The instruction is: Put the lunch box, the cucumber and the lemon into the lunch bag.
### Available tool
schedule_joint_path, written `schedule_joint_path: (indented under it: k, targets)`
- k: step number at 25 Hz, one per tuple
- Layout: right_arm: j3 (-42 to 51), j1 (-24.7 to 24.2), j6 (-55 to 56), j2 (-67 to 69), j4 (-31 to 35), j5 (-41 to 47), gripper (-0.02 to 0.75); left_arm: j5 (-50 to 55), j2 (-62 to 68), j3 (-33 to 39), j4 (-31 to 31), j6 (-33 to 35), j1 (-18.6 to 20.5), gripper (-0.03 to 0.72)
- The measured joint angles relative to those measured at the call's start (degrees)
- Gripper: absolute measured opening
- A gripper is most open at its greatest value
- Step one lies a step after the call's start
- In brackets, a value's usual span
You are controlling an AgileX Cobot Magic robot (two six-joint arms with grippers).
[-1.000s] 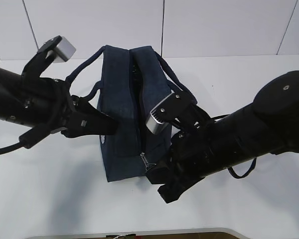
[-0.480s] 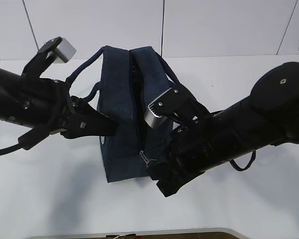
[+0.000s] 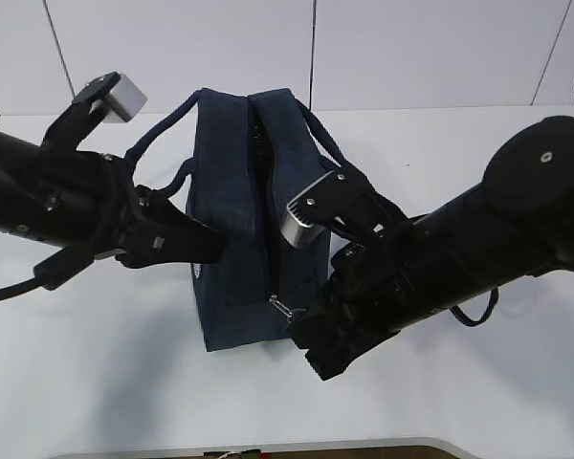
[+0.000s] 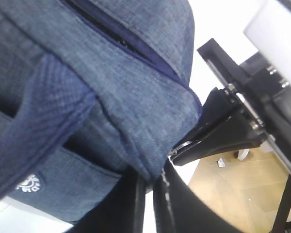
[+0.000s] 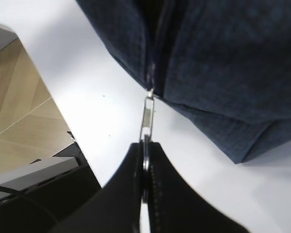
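Table [image 3: 478,143]: white surface, carrying the lunch bag near its centre.

Lunch bag [image 3: 231,182]: boxy dark navy fabric, standing upright; the landmark for all entries below. Zipper line runs along its top and down the near end face. Small white round logo [image 4: 28,183] low on the bag's left side panel.

Strap handles [image 3: 158,139]: two, one hanging off each long side of the bag.

Right gripper [image 5: 144,167]: at the bag's near lower end, just in front of the end face. Jaws pressed together, pinching the zipper pull.

Left gripper [image 4: 150,187]: against the bag's left side. Jaws pressed together, pinching a fold of the bag's fabric at its near upper edge.

Zipper pull [image 5: 147,119]: metal tab and ring, drawn taut outward from the slider at the bottom of the bag's near end face, its ring end caught between the right fingers [image 5: 121,194].

Lunch box, cucumber, lemon: not in sight in any view.
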Motion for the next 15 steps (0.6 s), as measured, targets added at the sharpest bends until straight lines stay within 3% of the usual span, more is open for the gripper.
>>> schedule_joint_path:
  k: [15]
  targets:
    - [0.0, 0.0, 3.05, -3.34, -1.91, 1.19, 0.005, 0.09, 0.0, 0.0, 0.0, 0.0, 0.0, -0.01]
